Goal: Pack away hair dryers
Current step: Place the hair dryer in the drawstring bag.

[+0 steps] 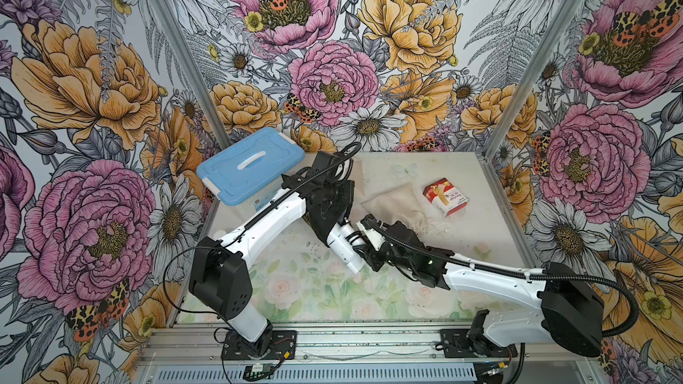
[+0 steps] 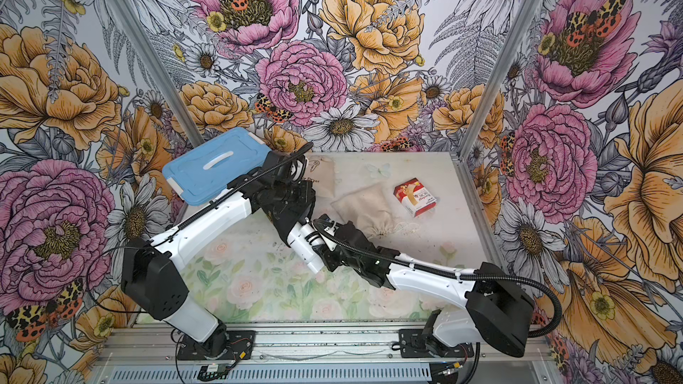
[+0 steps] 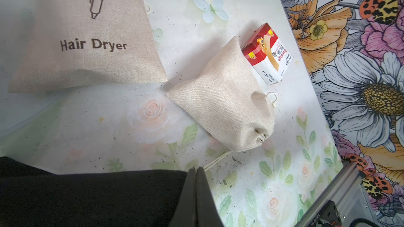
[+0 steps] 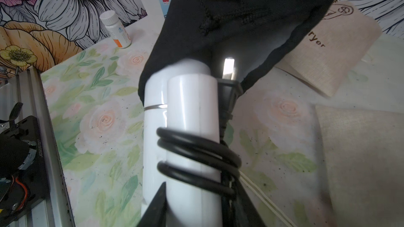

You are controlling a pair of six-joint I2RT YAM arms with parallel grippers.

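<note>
A white hair dryer [image 4: 192,110] with black cord [image 4: 196,149] wound round its handle is gripped by my right gripper [image 4: 196,193], one finger on each side of the handle. Its front end sits inside the mouth of a black cloth pouch [image 4: 240,18]; the plug [image 4: 228,88] is at the rim. Both top views show the hair dryer [image 1: 345,249] [image 2: 305,247] sloping out of the black pouch [image 1: 325,212] [image 2: 286,212] at mid-table. My left gripper [image 3: 196,170] is shut, pinching the edge of the black pouch [image 3: 87,197] and holding it up.
A filled, drawn-shut beige pouch [image 3: 225,97] lies right of the arms beside a red and white bandage box [image 1: 445,197]. A flat beige pouch printed "Hair Dryer" [image 3: 87,40] lies at the back. A blue-lidded box [image 1: 251,169] stands back left, with a small white bottle [image 4: 117,29] nearby.
</note>
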